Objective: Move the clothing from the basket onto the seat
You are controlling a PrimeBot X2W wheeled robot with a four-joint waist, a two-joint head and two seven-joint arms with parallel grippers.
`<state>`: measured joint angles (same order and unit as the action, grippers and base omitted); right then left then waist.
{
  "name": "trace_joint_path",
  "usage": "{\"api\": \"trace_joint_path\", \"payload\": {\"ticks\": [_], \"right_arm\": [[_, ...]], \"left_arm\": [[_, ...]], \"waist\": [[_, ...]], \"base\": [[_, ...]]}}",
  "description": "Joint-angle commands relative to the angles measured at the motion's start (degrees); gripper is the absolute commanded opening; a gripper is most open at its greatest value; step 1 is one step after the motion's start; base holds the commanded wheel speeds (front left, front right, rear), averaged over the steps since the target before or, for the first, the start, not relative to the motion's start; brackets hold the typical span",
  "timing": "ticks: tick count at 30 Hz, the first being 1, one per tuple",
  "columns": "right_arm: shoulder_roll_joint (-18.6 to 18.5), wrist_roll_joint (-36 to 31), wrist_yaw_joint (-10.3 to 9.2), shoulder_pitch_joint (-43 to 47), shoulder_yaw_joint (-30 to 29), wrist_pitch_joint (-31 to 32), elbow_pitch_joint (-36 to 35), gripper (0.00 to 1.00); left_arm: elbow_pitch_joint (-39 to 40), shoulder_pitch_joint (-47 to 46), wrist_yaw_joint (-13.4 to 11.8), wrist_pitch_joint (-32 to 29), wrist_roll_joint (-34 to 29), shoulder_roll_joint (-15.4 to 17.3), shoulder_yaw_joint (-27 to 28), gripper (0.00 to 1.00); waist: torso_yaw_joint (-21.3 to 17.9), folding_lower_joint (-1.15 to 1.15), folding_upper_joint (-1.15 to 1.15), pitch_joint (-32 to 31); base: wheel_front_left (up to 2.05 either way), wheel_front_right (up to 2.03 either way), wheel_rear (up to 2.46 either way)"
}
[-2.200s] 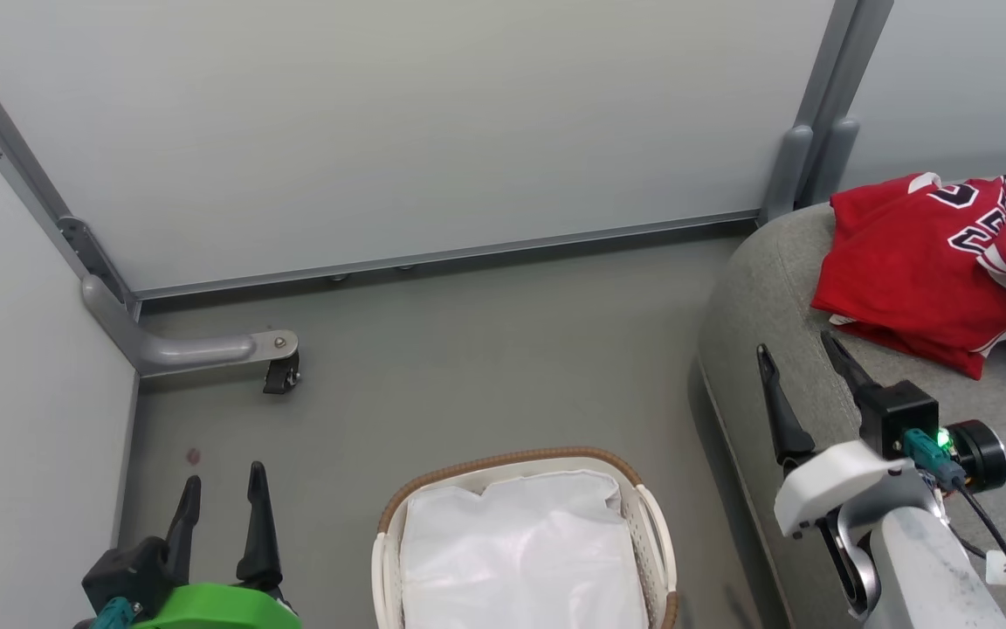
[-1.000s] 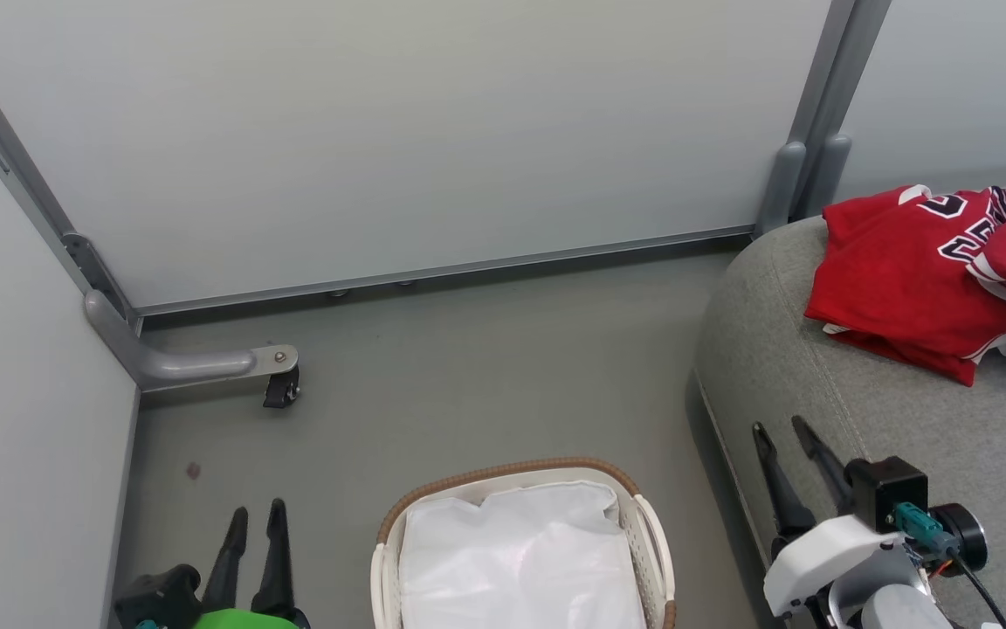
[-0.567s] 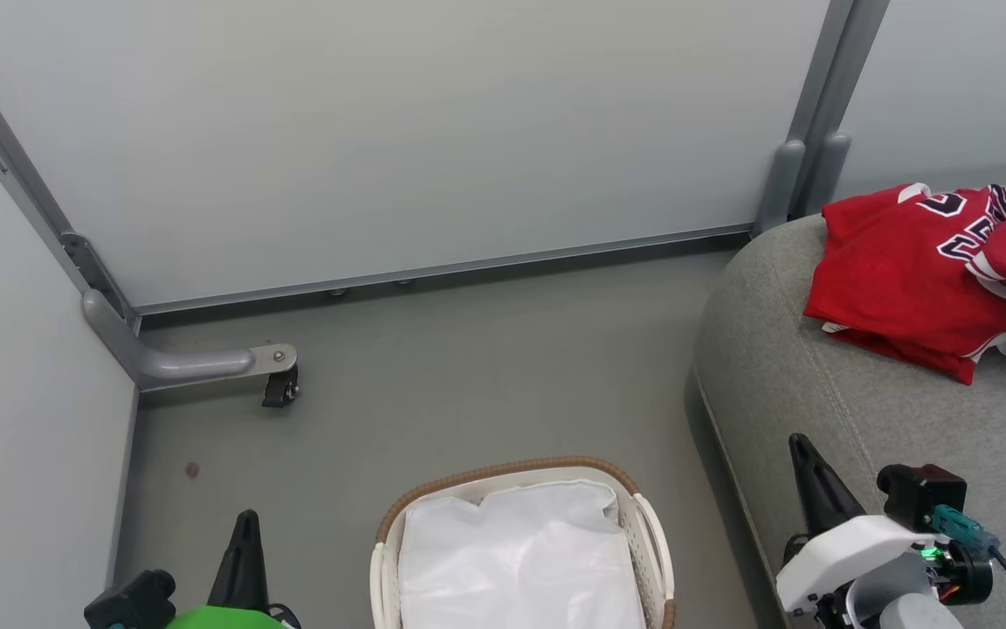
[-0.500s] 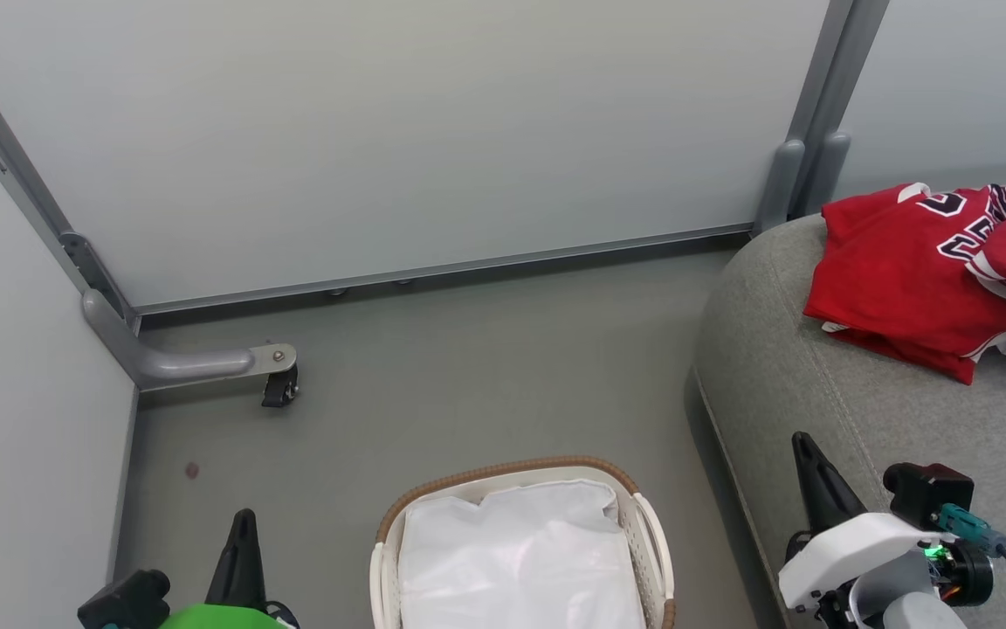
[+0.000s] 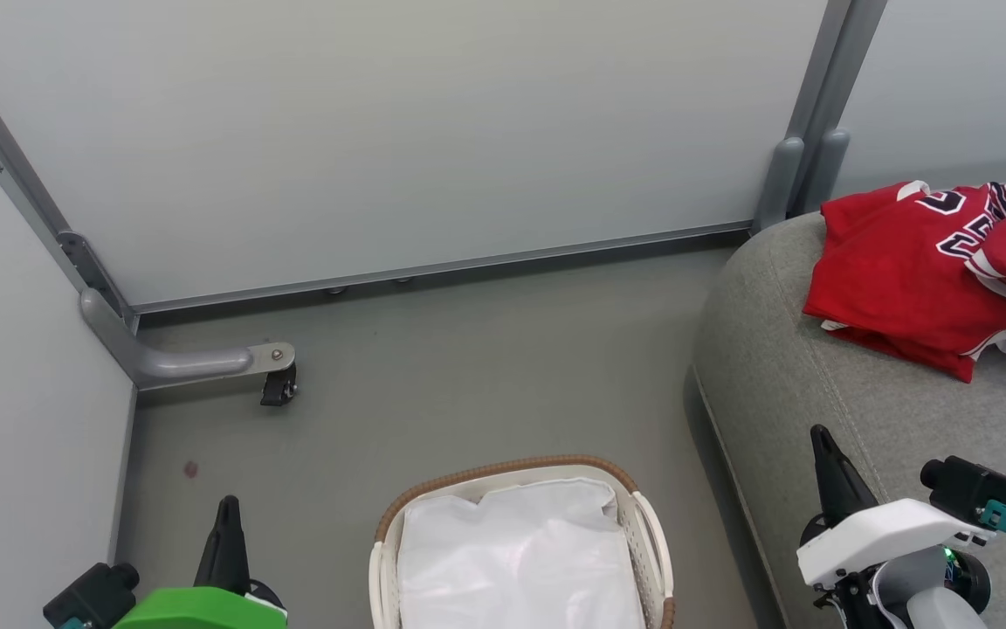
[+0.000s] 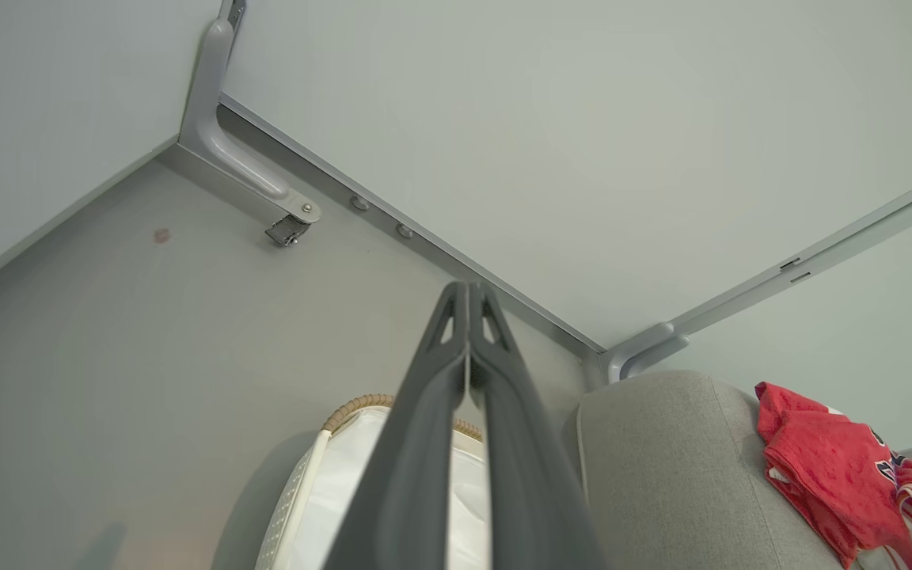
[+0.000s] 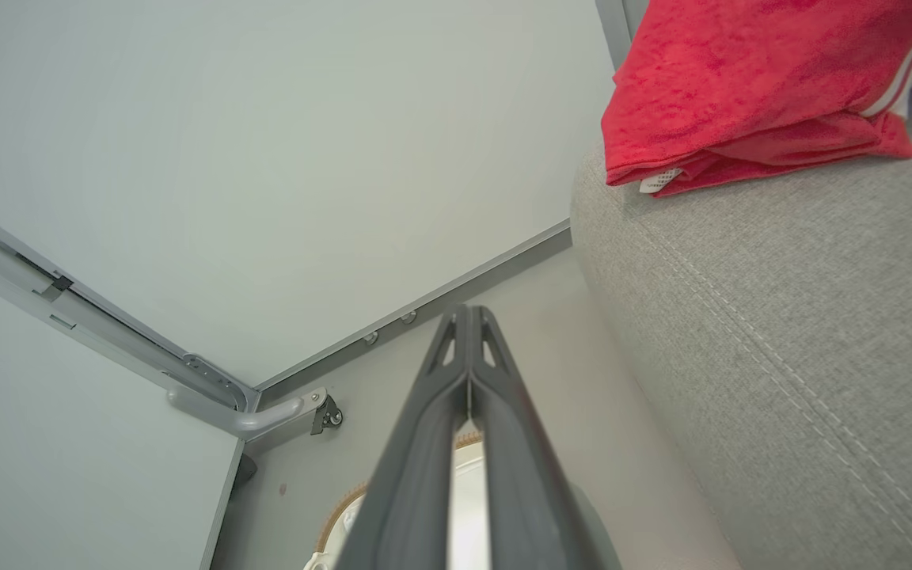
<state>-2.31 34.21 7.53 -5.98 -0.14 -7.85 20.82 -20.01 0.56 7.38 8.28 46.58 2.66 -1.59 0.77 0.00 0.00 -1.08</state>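
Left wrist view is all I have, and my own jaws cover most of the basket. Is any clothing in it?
Observer: None that I can see. In the head view the basket holds just its white liner, as far as the frame reaches.
Operator: Where is the other arm?
Observer: The right gripper is low, by the near corner of the seat, jaws shut on nothing.
Operator: Anything hanging off the edge nearest me?
Observer: No. The clothing lies on top, with bare grey fabric between it and that edge.

Closed tool, red clothing on seat
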Motion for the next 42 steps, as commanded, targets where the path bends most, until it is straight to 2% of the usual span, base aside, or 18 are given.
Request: {"api": "trace_joint_path", "payload": {"ticks": [1, 21, 42], "right_arm": [[-0.3, 2.5, -0.02, -0.7, -0.5, 0.5, -1.2, 0.0], [-0.4, 18.3, -0.03, -0.6, -2.2, 4.5, -2.9, 0.0], [-0.5, 32.0, -0.04, -0.6, -3.7, 7.9, -4.3, 0.0]], "left_arm": [[1.1, -1.8, 0.0, -0.5, 2.0, 0.5, 0.6, 0.0], [2.6, -3.4, 0.1, -4.4, 14.5, 0.6, 2.6, 0.0], [3.8, -4.7, 0.1, -7.8, 25.4, 0.7, 4.4, 0.0]], "waist": [[0.0, 0.0, 0.0, 0.0], [-0.2, 0.0, 0.0, 0.3], [-0.3, 0.0, 0.0, 0.5]], "base": [[0.0, 0.0, 0.0], [0.0, 0.0, 0.0], [0.0, 0.0, 0.0]]}}
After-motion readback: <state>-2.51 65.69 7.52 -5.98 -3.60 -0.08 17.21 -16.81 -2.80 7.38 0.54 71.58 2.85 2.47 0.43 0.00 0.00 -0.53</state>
